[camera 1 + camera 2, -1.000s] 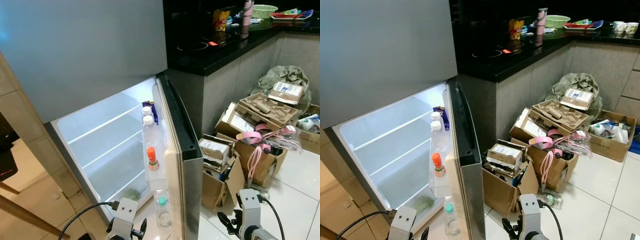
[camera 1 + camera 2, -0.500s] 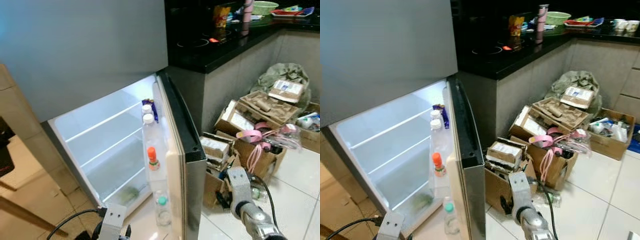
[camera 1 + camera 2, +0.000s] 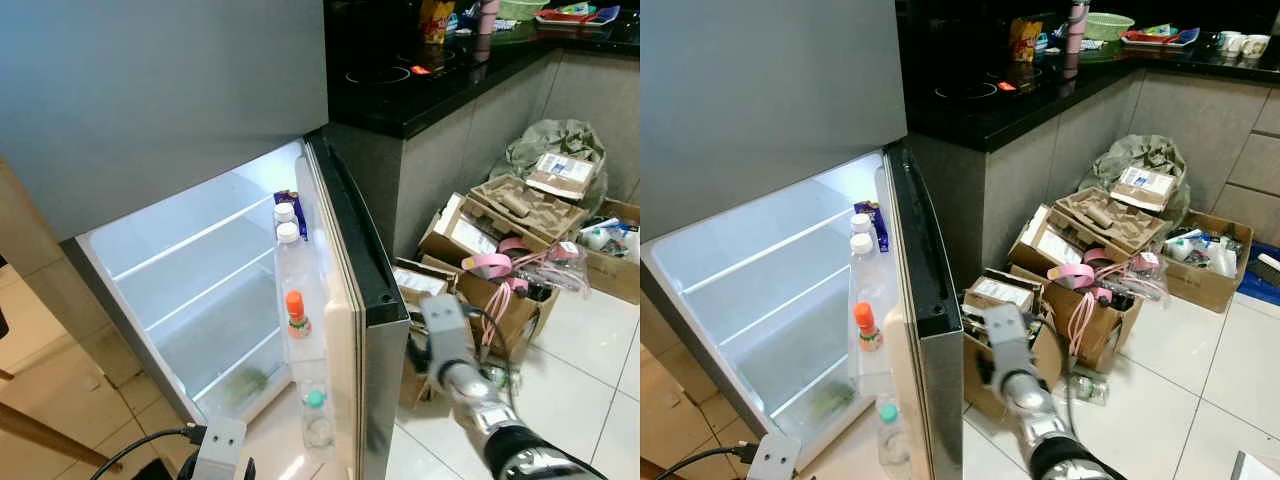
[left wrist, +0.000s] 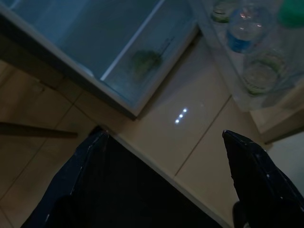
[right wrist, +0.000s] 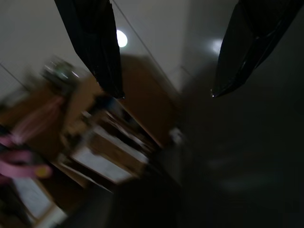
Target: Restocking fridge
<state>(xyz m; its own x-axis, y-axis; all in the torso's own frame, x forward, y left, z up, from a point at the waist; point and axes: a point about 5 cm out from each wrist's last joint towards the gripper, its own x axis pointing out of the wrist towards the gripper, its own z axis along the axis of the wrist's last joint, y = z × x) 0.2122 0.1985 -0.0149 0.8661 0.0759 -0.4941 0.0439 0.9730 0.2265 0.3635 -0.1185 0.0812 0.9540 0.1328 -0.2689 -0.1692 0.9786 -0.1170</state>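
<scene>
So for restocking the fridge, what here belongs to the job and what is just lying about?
Job: open fridge door; bottles in the door rack; orange-capped bottle; right tool, raised beside the door.

Lying about: cardboard boxes; pink cords; green bowl on the black counter.

No text, brand or number can be read anywhere. The cardboard boxes piled on the floor to the right carry white labels with print, but it is too small to make out. The bottles in the fridge door bear labels that seem blank or blurred from here. The yellow packet far off on the black counter shows colours, no legible words.
</scene>
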